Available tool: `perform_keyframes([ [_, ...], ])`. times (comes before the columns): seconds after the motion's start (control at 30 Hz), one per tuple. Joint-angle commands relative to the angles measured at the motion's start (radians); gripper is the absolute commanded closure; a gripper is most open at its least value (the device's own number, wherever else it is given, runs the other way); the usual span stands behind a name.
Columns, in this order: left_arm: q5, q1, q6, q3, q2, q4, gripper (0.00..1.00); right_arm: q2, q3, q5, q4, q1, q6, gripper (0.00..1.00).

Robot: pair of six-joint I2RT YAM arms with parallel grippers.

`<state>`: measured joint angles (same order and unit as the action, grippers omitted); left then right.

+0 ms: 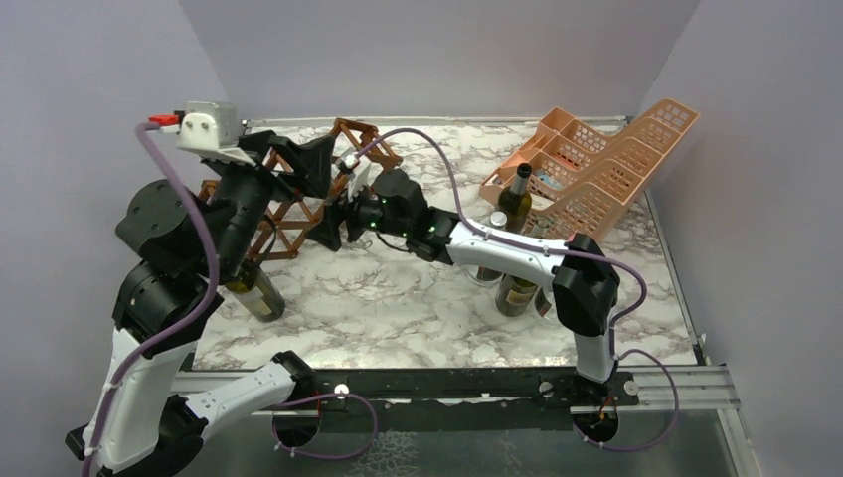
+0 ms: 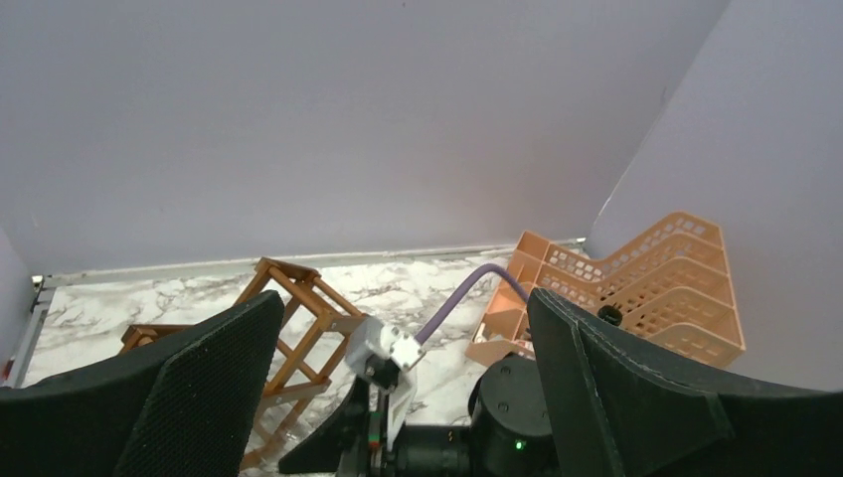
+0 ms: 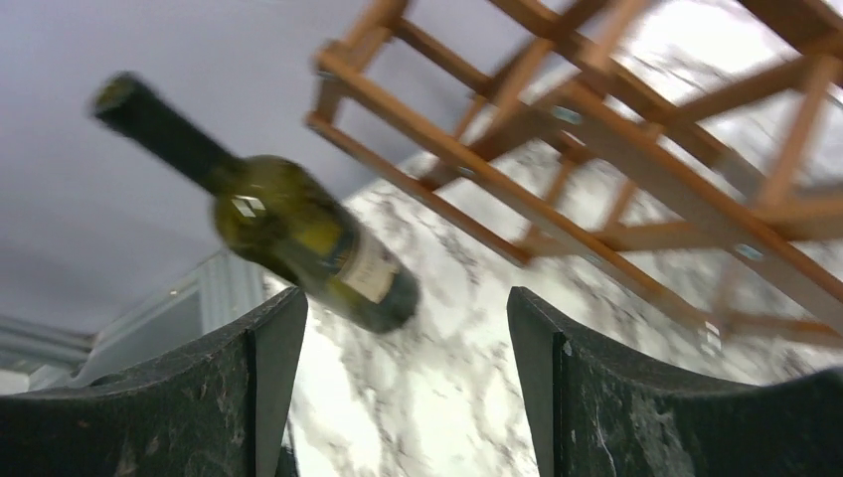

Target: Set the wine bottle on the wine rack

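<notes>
Top external view: a dark green glass wine bottle with a pale label (image 1: 253, 293) is seen standing upright on the white marble-patterned tabletop (image 1: 398, 308), toward the left edge, partly hidden under the raised left arm. It is placed near the brown wooden lattice wine rack (image 1: 343, 149) at the back left, but outside it, with none of it in the diamond cells. The left hand (image 1: 316, 167) is held raised over the rack, its jaws spread wide and nothing between them; in the left wrist view the rack's slats and the peach-orange perforated plastic basket rack (image 2: 646, 288) at the right rear are framed between its black fingers (image 2: 219, 388). The right arm is stretched across the tabletop to the left, and the right hand (image 1: 336, 214) is placed just beside the rack's front. In the right wrist view its fingers (image 3: 596, 397) are parted and nothing is gripped; the bottle, somewhat blurred, is shown beyond the fingertips, neck pointed up, with the rack to its right. A dark upright bottle (image 1: 514, 197) is stood just in front of the basket rack
</notes>
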<state>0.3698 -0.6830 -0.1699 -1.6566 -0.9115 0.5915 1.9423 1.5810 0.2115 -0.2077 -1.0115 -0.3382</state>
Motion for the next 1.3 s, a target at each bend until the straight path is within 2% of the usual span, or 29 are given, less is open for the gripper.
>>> perform_keyframes([
  [0.0,-0.022,-0.001,0.022,-0.041,0.035,-0.018,0.01,0.055,0.098,0.014,-0.027,-0.088,0.073,0.24],
  [0.43,0.012,-0.001,0.045,-0.018,0.109,-0.019,0.01,0.335,0.455,-0.04,-0.065,-0.237,0.163,0.2],
  [0.67,0.016,0.0,0.041,0.018,0.137,-0.017,0.01,0.428,0.548,-0.026,-0.122,-0.249,0.173,0.2],
  [0.8,0.02,-0.001,0.04,0.028,0.144,-0.017,0.01,0.489,0.639,-0.017,-0.096,-0.254,0.198,0.24],
  [0.93,0.018,-0.001,0.042,0.026,0.142,-0.016,0.01,0.55,0.729,-0.078,-0.047,-0.256,0.216,0.3],
  [1.03,0.015,-0.001,0.043,0.009,0.13,0.0,0.01,0.55,0.717,-0.104,-0.078,-0.257,0.231,0.34],
  [1.13,0.01,-0.001,0.035,0.001,0.123,0.011,0.01,0.551,0.721,-0.086,-0.093,-0.256,0.247,0.44],
  [1.27,-0.006,-0.001,0.024,0.004,0.115,0.013,0.01,0.544,0.711,-0.055,-0.107,-0.258,0.264,0.46],
])
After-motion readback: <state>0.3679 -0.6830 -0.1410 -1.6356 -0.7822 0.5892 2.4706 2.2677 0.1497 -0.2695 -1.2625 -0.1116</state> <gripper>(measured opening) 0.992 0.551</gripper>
